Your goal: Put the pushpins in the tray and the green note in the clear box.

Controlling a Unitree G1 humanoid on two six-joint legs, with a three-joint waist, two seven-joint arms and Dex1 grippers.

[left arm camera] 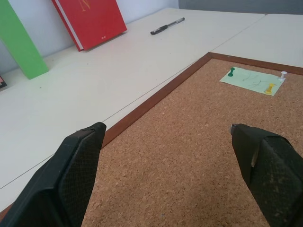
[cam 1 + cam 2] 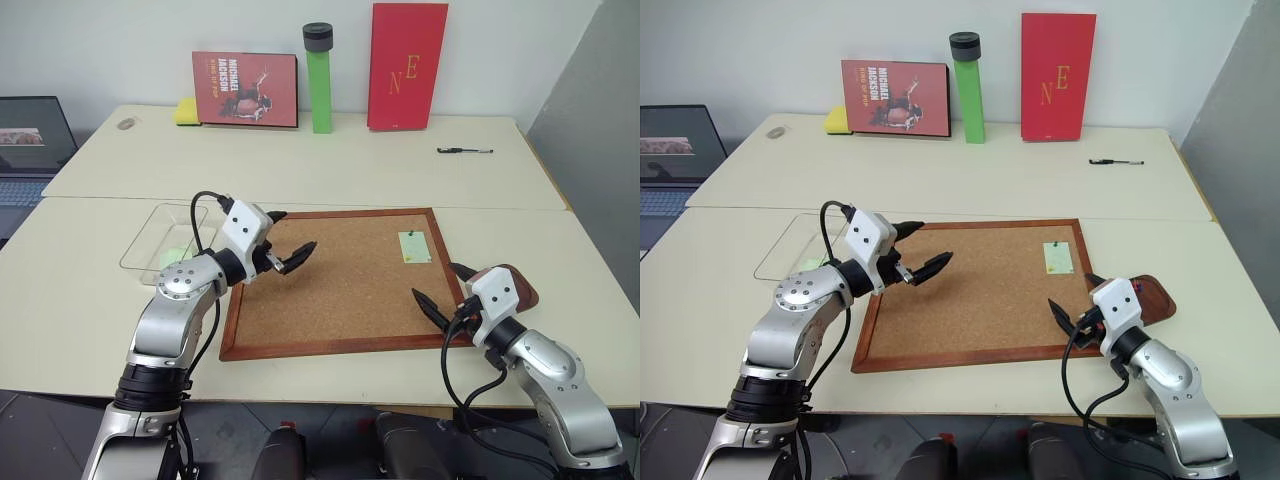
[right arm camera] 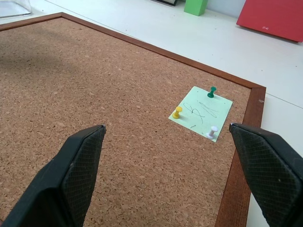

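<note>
left eye view: the left gripper [image 2: 287, 240] is held level over the corkboard [image 2: 340, 285] at centre-left, fingers apart (empty); the right gripper [image 2: 445, 290], lower right, likewise. the green note [image 2: 415, 247] is pinned centre-right.

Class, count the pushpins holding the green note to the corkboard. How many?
3, all in the green note on the corkboard: green pushpin, yellow pushpin and white pushpin, the green one mid-edge, the other two at corners.

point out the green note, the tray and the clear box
green note [image 3: 201, 112]: right wrist view, middle of the paper
tray [image 2: 1156, 296]: right eye view, far rim
clear box [image 2: 150, 238]: left eye view, floor of the box
</note>
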